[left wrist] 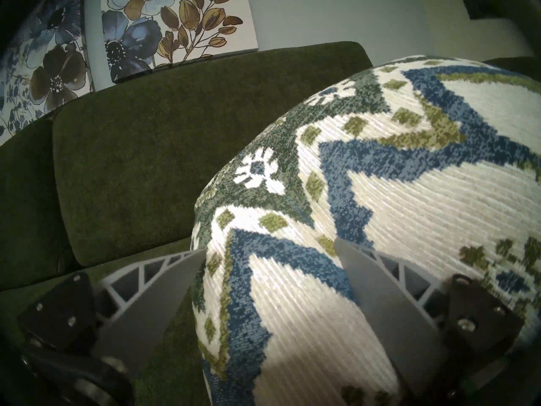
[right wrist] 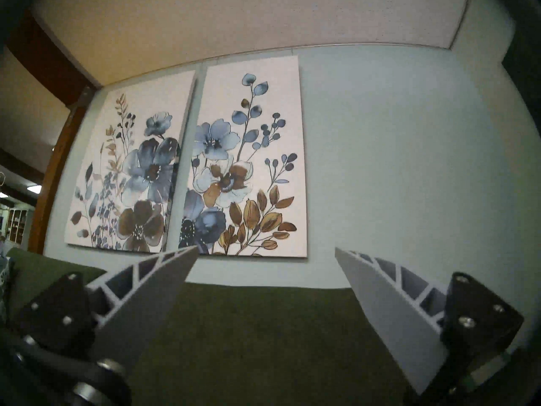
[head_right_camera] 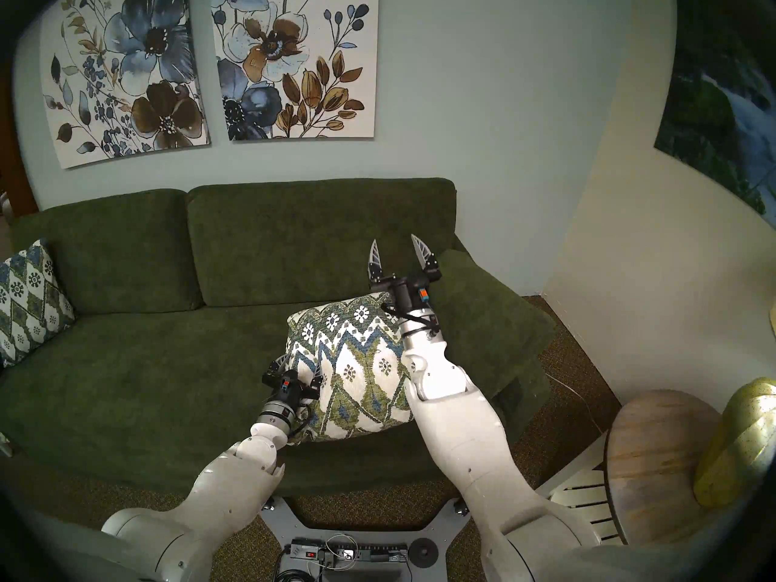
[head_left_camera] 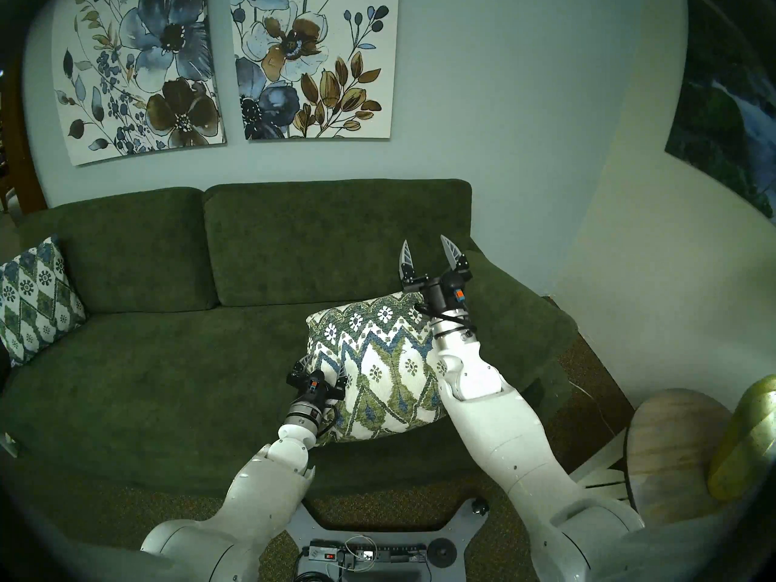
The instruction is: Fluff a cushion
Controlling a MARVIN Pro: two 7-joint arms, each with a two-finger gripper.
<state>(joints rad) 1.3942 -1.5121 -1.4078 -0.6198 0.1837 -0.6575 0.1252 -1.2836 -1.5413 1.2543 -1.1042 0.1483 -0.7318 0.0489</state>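
The cushion (head_left_camera: 373,367) (head_right_camera: 357,371), cream with olive and blue zigzags and flower motifs, lies plump on the right half of the green sofa seat (head_left_camera: 147,358). My left gripper (head_left_camera: 322,369) (head_right_camera: 299,365) is open and straddles the cushion's left edge. In the left wrist view one finger (left wrist: 164,285) lies on the sofa side and the other on the cushion's face (left wrist: 380,215). My right gripper (head_left_camera: 425,249) (head_right_camera: 394,245) (right wrist: 267,248) stands open and empty above the cushion's far right corner, pointing up at the backrest. Its forearm covers the cushion's right edge.
A smaller, bluer patterned cushion (head_left_camera: 33,299) leans at the sofa's far left. The sofa's right armrest (head_left_camera: 516,308) is just beyond my right wrist. A round wooden side table (head_left_camera: 672,451) with a yellow-green object (head_left_camera: 747,438) stands at the right. Flower pictures (head_left_camera: 315,56) hang above the backrest.
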